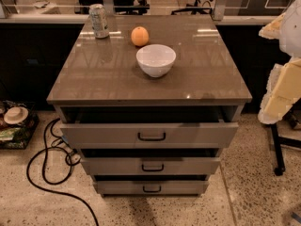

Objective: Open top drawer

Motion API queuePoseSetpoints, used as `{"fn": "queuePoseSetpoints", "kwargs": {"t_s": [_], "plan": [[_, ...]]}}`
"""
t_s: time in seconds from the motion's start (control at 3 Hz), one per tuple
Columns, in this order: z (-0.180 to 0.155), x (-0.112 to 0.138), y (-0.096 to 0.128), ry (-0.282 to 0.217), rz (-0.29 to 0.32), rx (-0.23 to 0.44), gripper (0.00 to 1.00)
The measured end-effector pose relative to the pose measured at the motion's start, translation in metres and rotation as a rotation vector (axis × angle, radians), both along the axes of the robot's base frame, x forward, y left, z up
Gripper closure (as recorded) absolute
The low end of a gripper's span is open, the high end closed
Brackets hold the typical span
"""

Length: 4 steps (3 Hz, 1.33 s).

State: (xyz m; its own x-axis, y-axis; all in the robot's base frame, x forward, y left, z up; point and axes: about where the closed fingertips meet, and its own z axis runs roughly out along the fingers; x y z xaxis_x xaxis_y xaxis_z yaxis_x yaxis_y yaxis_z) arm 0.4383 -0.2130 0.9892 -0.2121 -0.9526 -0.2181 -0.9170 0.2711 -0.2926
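Table: glossy brown top, on speckled floor. We list on it a can, an orange and a white bowl.

Top drawer: just under the tabletop, front standing slightly forward, interior lost in shadow.

End effector: pale shape at the right edge, cut off, well apart from the drawer. It is open.

Black cable: on the floor to the left.
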Motion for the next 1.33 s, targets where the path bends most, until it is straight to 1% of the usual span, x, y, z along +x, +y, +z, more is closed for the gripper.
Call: {"fn": "queuePoseSetpoints", "kwargs": {"t_s": [0.33,0.67,1.0,1.33], "plan": [[-0.01,0.001,0.0,0.005,-0.007,-0.004,0.0],[-0.049,-0.001,0.0,0.046,0.012,-0.02,0.0],[-0.106,-0.018,0.001,0.107,0.053,-0.023,0.0],[-0.154,-0.032,0.011,0.124,0.11,-0.014,0.0]]}}
